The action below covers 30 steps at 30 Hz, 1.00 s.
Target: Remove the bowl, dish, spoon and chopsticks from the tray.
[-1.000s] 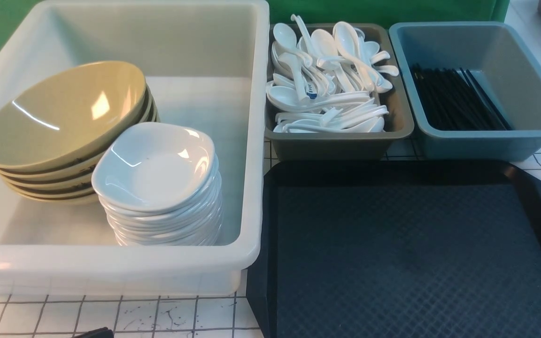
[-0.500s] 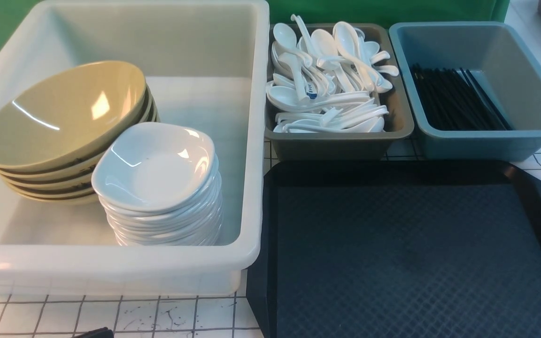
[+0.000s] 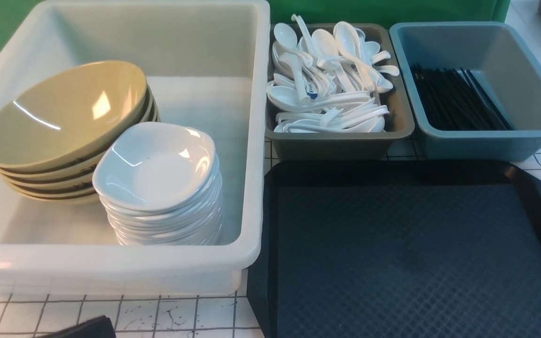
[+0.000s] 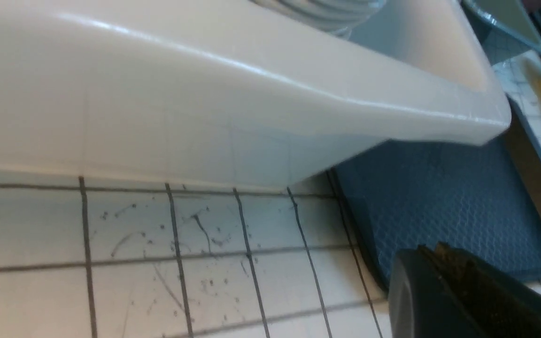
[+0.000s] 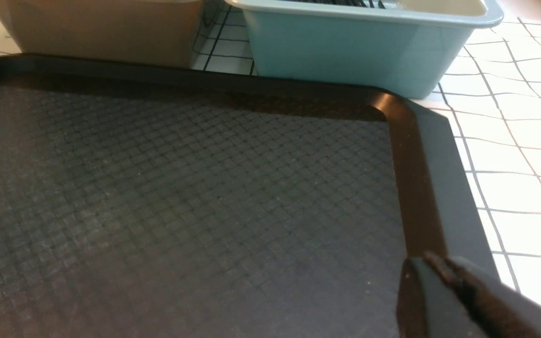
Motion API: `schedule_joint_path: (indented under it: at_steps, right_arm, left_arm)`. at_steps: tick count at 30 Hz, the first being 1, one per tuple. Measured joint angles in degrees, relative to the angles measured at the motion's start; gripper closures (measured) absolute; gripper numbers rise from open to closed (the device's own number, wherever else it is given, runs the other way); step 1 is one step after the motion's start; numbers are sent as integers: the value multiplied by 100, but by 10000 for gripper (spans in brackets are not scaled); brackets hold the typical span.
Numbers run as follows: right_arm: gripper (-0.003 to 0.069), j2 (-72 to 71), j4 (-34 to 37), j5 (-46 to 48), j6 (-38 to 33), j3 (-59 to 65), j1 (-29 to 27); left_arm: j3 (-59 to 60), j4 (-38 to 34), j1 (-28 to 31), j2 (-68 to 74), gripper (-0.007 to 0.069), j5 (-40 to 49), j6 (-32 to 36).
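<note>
Black tray (image 5: pixel 195 188) lying bare just below the right gripper (image 5: pixel 432 267), jaws pressed together over its near right rim, grasping nothing; left gripper (image 4: pixel 432 256) likewise closed, empty, above the gridded table (image 4: pixel 134 263) beside the white tub (image 4: pixel 158 103).

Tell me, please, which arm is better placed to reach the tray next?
The right. The right gripper hangs over the tray at its right rim, with nothing between them. The left gripper sits over the gridded table in front of the white tub, off the tray's left edge.
</note>
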Motion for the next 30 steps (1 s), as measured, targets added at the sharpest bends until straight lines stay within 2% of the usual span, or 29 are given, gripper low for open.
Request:
schedule_joint_path:
  at_steps: [4, 8, 11, 14, 22, 30]
  right_arm:
    - [603, 0, 0, 0, 0, 0, 0]
    - [602, 0, 0, 0, 0, 0, 0]
    - [600, 0, 0, 0, 0, 0, 0]
    - [596, -5, 0, 0, 0, 0, 0]
    - [588, -5, 0, 0, 0, 0, 0]
    - [580, -5, 0, 0, 0, 0, 0]
  left_arm:
    - [405, -87, 946, -534, 626, -481, 67]
    - [1024, -254, 2233, -1227, 626, -762, 240]
    - [1165, -332, 2672, -1281, 626, -665, 249]
    - [1165, -370, 2797, -1281, 626, -635, 249]
    - [1165, -626, 2714, -1281, 626, -635, -78]
    - [1165, -632, 2701, -1281, 626, -635, -90]
